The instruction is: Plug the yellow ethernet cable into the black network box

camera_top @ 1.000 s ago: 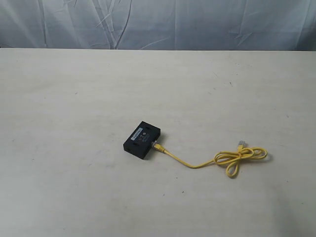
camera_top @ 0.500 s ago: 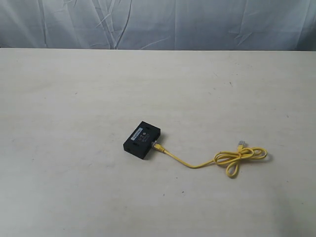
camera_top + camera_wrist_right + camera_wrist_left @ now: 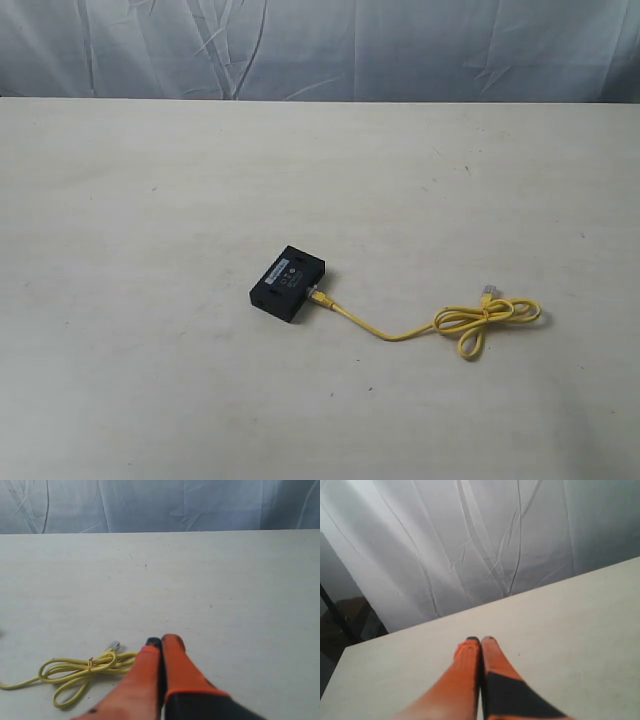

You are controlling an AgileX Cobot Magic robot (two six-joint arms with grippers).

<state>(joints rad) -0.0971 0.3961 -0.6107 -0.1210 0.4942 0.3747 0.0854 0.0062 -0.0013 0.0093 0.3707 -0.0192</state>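
Observation:
The black network box [image 3: 287,282] lies flat near the middle of the table in the exterior view. One end of the yellow ethernet cable [image 3: 400,334] sits against the box's right side at its plug [image 3: 318,296]; the cord runs right to a tied coil [image 3: 487,321]. The free clear plug [image 3: 488,290] points away from the coil. No arm shows in the exterior view. My right gripper [image 3: 162,642] is shut and empty, with the coil [image 3: 80,672] and clear plug [image 3: 113,645] well below its fingertips. My left gripper [image 3: 481,640] is shut over bare table, holding nothing.
A pale table [image 3: 150,220] fills the exterior view, with a wrinkled white curtain [image 3: 320,45] behind its far edge. In the left wrist view a dark frame [image 3: 340,625] stands past the table's corner.

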